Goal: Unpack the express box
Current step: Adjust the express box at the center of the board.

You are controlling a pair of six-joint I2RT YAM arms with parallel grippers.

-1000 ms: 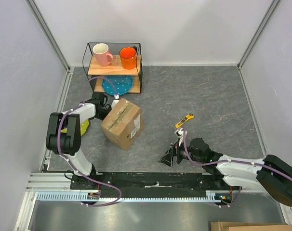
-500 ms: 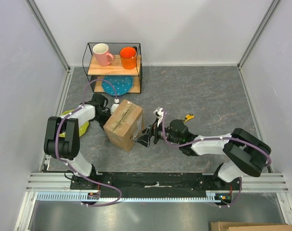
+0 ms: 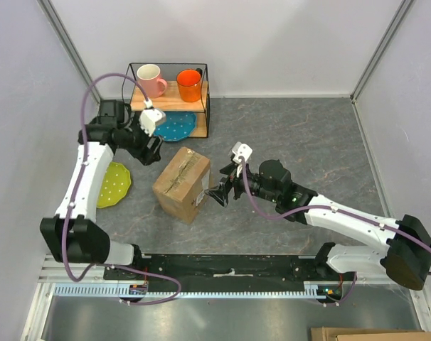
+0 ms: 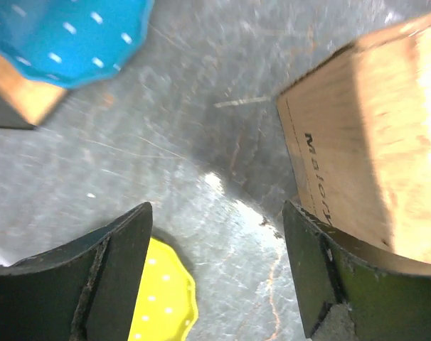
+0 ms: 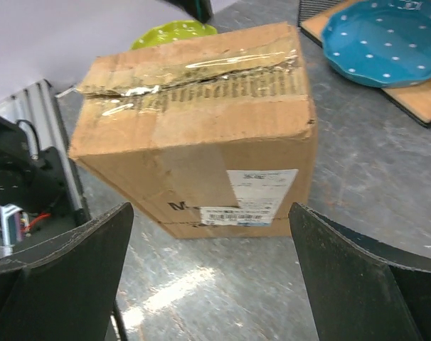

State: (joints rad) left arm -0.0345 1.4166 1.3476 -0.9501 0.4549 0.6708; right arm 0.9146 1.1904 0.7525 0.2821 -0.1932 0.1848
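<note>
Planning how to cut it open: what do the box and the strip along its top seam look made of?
The express box looks like matte brown cardboard, its ragged flap edges fibrous. The tape on its seam seems clear glossy plastic: it glints and wrinkles.

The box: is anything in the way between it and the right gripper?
No, nothing that shows. The right gripper is open and points straight at the labelled side of the box. Only bare table lies between them.
</note>
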